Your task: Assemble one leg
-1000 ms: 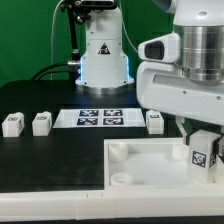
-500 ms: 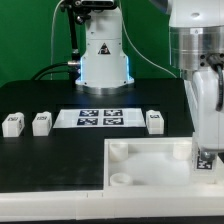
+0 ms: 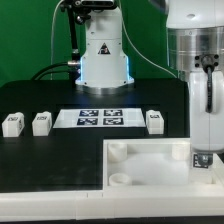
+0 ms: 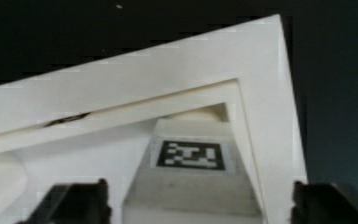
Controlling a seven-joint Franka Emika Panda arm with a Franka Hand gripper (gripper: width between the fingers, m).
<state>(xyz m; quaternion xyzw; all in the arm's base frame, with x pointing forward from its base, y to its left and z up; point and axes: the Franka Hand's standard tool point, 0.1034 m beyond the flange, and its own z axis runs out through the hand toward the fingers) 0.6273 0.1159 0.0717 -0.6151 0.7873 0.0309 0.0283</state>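
The leg [image 3: 203, 158], a small white block with a black-and-white tag, stands upright at the near right corner of the large white panel [image 3: 140, 165], on the exterior view's right. My gripper [image 3: 203, 148] hangs straight down over it, with the fingers on either side of the leg. In the wrist view the leg [image 4: 194, 158] sits between my dark fingertips [image 4: 73, 205], with a thin gap showing on each side. The gripper [image 4: 197, 212] is open around the leg. The socket under the leg is hidden.
Three look-alike legs [image 3: 12, 124] [image 3: 41, 122] [image 3: 154, 121] stand in a row on the black table. The marker board [image 3: 100, 118] lies between them. The robot base [image 3: 104, 55] stands behind. A round socket [image 3: 121, 180] shows at the panel's near left corner.
My gripper has turned about its vertical axis, from broad side on to narrow side on. The leg sits slightly lower at the panel corner. Little has changed over the last half second.
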